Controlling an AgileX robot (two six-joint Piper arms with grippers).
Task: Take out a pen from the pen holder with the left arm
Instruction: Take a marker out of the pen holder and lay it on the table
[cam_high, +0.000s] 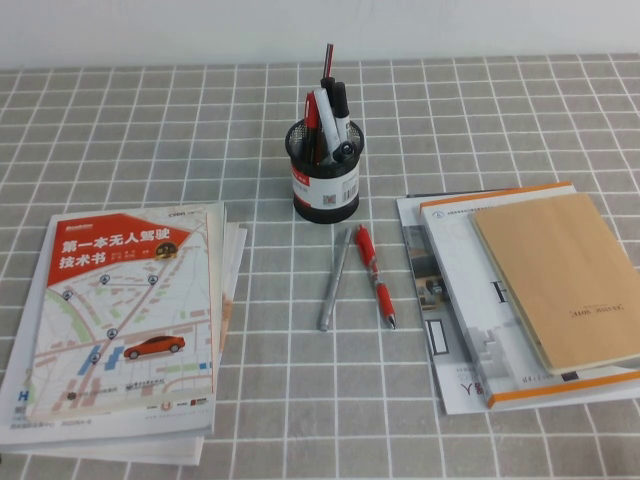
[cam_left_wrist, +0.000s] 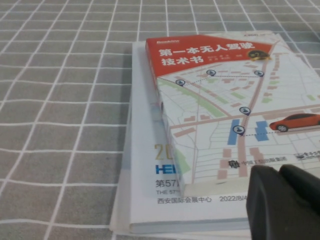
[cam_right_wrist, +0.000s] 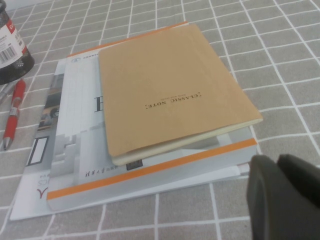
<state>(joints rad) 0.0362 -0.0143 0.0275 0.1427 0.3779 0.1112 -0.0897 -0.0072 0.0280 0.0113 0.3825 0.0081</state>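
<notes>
Toward the far edge of the surface, midway across, the pen holder stands with its pens, whole only from the high view. Left end effector hovers pinched closed, empty, over the map book; right end effector — likewise closed, empty — beside the tan notebook.

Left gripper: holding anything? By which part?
Nothing held. The left gripper is shut and empty over the map-cover book; the right gripper, shut and empty, is by the tan notebook.
</notes>
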